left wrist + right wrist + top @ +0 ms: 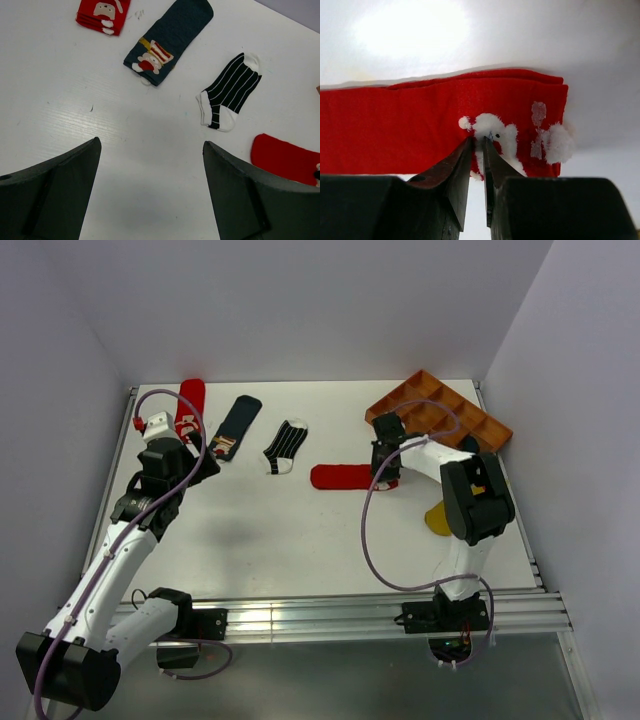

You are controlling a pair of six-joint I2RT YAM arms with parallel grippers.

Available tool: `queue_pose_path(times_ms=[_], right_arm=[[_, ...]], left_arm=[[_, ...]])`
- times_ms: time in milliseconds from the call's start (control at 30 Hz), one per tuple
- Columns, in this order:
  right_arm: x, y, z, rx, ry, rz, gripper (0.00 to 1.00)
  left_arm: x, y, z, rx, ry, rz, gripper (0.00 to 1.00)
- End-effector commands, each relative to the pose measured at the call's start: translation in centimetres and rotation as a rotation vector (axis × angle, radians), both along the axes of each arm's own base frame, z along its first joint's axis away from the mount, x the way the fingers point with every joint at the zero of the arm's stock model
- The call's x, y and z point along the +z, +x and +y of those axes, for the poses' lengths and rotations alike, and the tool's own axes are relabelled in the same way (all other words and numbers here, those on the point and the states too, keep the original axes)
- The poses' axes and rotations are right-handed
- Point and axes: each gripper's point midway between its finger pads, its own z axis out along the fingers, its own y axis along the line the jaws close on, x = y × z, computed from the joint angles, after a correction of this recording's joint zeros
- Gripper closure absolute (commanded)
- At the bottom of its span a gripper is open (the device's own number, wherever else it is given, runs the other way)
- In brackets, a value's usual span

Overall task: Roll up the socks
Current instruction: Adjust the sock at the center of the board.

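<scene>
Left gripper (150,145): jaws spread wide, nothing between them, held above bare white table (300,540) on the left side. Ahead of it three socks lie flat in a row near the far edge: the far-left red sock (102,15) with a white mark, just beside it the navy sock with a patch (167,40), then, a little apart, the black-and-white striped sock (230,90) with white toe and heel. Right gripper (480,142): jaws drawn almost together, tips pinching the near edge of the centre red sock (395,125) at its white marks, close to the sock's right-hand end. This sock lies flat and lengthwise across the middle of the table, to the right of the striped sock and well apart from the other red one; no roll is formed in it. The mustard yellow sock (437,518) lies at the right side, partly hidden under the right arm. A brown compartment tray (425,380) sits tilted at the far right corner, behind the right gripper; its contents cannot be made out from where I stand
</scene>
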Motion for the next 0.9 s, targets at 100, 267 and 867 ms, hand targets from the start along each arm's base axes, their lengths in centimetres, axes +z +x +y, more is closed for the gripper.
queue_pose_path(times_ms=[100, 267, 867], right_arm=[[0.9, -8.1, 10.5, 0.205, 0.156, 0.088, 0.78], [4.8, -8.2, 14.1, 0.258, 0.182, -0.066, 0.78], [7.5, -5.8, 13.8, 0.355, 0.148, -0.228, 0.76]], left_arm=[[1.4, 0.3, -0.8, -0.037, -0.041, -0.057, 0.11], [1.3, 0.5, -2.5, -0.132, -0.067, -0.061, 0.1], [-8.6, -0.8, -17.8, -0.244, -0.311, 0.206, 0.16]])
